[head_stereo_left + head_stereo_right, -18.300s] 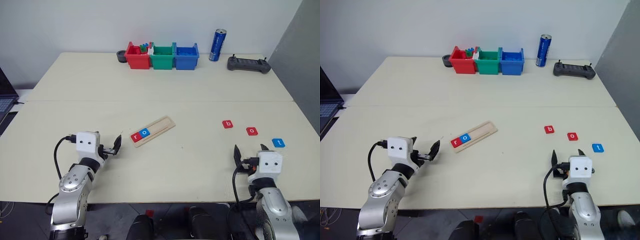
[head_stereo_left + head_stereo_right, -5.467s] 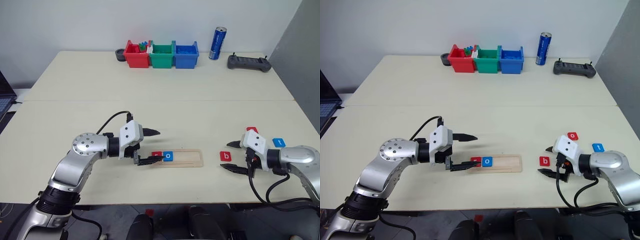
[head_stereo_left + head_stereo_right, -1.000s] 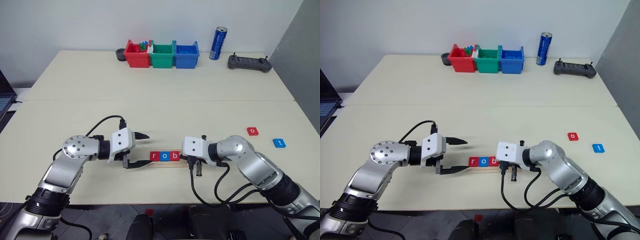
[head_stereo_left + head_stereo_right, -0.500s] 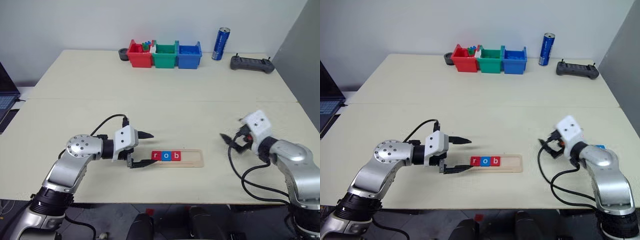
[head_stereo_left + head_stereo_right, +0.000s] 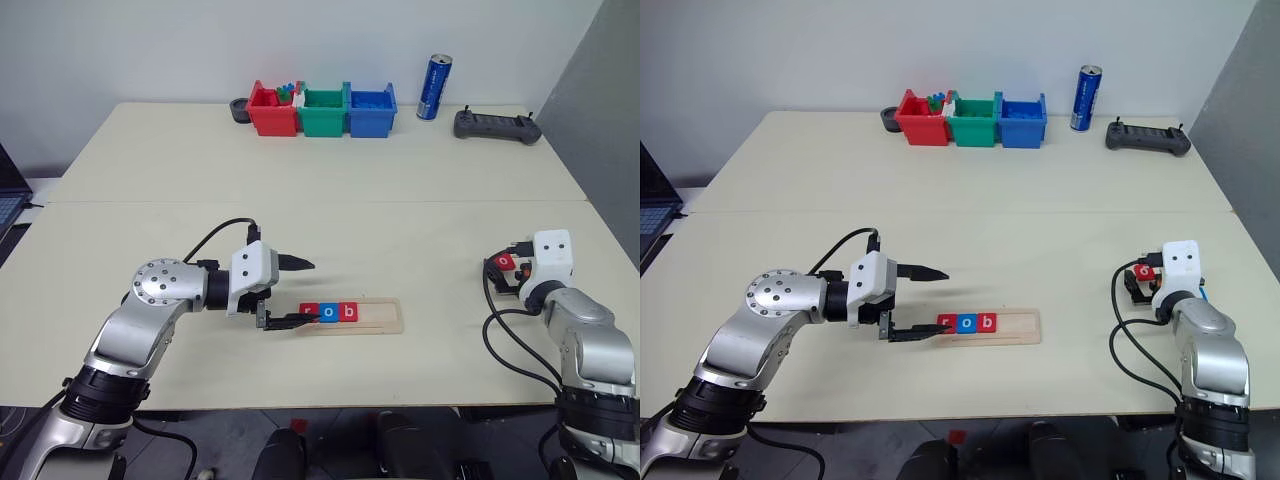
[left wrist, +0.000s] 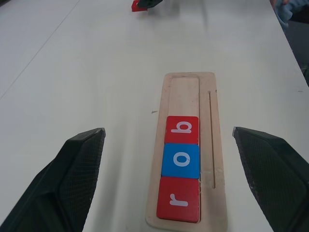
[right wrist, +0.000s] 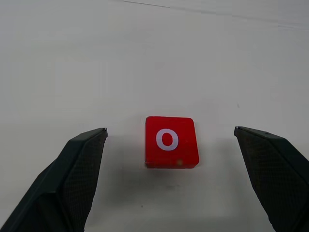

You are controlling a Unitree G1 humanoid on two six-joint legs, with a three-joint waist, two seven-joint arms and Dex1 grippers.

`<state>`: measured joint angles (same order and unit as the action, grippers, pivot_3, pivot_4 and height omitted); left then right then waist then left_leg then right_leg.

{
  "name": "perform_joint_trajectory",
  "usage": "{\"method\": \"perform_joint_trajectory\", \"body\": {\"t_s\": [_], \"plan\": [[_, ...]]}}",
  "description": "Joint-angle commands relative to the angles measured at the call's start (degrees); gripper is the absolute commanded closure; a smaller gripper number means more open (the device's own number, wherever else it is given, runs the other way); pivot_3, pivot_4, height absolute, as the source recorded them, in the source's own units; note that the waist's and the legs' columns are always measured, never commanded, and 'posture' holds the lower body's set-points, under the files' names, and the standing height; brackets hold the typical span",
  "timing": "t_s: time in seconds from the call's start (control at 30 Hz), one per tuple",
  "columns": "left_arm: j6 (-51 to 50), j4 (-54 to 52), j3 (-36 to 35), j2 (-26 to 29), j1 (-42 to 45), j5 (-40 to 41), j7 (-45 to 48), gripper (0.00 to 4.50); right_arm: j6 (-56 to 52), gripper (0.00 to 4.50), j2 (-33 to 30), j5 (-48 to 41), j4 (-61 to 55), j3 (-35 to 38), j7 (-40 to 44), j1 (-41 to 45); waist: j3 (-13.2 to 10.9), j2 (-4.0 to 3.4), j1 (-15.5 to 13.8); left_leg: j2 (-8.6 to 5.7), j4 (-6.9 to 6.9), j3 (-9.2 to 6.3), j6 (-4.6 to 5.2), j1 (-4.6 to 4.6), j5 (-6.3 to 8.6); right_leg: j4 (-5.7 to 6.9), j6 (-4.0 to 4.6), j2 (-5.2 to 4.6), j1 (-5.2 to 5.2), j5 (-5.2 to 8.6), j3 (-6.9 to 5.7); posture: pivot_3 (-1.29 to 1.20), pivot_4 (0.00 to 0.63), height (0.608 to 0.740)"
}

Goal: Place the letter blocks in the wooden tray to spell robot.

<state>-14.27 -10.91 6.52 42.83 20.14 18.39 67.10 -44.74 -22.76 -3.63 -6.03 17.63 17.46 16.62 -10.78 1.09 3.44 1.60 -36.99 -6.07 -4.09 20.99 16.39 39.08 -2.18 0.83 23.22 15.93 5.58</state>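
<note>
At table's back: bins, can, controller.

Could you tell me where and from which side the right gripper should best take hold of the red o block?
Probably by its two opposite side edges, from above: the red o block lies flat on the table, centred between the open right gripper fingers.

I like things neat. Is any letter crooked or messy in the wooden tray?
Nothing stands out. The red r, blue o and red b sit straight, edge to edge, in the wooden tray. A red o block lies flat on the table between the open right gripper's fingers.
</note>
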Motion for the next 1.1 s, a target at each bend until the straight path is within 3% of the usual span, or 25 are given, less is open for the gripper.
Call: {"method": "perform_joint_trajectory", "body": {"t_s": [0.03, 0.13, 0.37, 0.53, 0.67, 0.83, 1.1], "plan": [[0.89, -1.83, -0.80, 0.15, -0.28, 0.70, 0.28, 0.00, 1.25, 0.03, -0.94, -0.95, 3.11, -0.14, -0.33, 1.61, 0.00, 0.00, 0.00, 0.00, 0.00, -0.01, 0.00, 0.00, 0.00, 0.00, 0.00, 0.00, 0.00, 0.00, 0.00, 0.00, 0.150, 0.740], [0.99, -2.22, -1.11, 0.45, -0.91, 0.74, 0.27, 0.00, 0.01, 0.60, -1.29, -1.19, 5.15, -0.47, -0.64, 2.39, 0.01, 0.00, 0.09, 0.00, -0.01, 0.01, 0.00, -0.02, 0.00, 0.01, 0.00, 0.00, -0.01, 0.00, 0.02, 0.00, 0.150, 0.740], [0.99, -2.77, -1.23, 0.73, -1.64, 0.47, 0.03, 0.00, -1.17, 2.99, -1.43, -1.90, 4.68, -1.88, -1.09, 1.60, 0.03, 0.02, -0.08, -0.01, -0.02, -0.01, 0.00, -0.03, 0.00, -0.01, 0.00, -0.01, -0.05, 0.00, 0.01, 0.00, 0.150, 0.740], [1.23, -2.35, -1.29, 0.96, -1.44, 0.40, 0.37, 0.00, -5.59, 3.04, 1.22, -3.94, -5.84, -3.01, -2.21, -0.90, 0.03, 0.02, -0.10, 0.00, 0.01, -0.06, 0.00, -0.02, 0.00, -0.01, 0.00, 0.00, -0.05, 0.00, -0.03, 0.00, 0.150, 0.740], [1.56, -1.98, -1.45, 1.25, -1.42, 0.52, 0.82, 0.00, -13.57, 3.04, 8.82, -4.67, -25.97, -7.59, -7.26, -9.10, 0.04, -0.03, -0.11, 0.07, 0.07, -0.13, 0.00, 0.01, 0.00, 0.01, 0.02, 0.05, 0.00, 0.01, -0.09, 0.00, 0.150, 0.740], [2.09, -1.30, -0.88, 0.98, -0.91, 0.42, 1.49, 0.00, -19.24, 3.04, 16.56, -2.45, -41.77, -16.01, -14.62, -19.73, 0.05, -0.06, -0.10, 0.04, 0.05, -0.10, -0.01, 0.04, 0.00, 0.01, 0.02, 0.02, 0.04, 0.03, -0.05, 0.00, 0.150, 0.740], [2.57, -0.42, -0.56, 0.69, 0.15, 0.31, 2.84, 0.00, -19.01, 3.04, 23.31, -2.11, -42.65, -17.46, -18.97, -25.45, 0.05, -0.06, -0.13, 0.08, 0.02, -0.06, -0.02, 0.00, -0.01, -0.05, -0.27, 0.04, 0.03, 0.21, -0.04, 0.00, 0.150, 0.740]]}}
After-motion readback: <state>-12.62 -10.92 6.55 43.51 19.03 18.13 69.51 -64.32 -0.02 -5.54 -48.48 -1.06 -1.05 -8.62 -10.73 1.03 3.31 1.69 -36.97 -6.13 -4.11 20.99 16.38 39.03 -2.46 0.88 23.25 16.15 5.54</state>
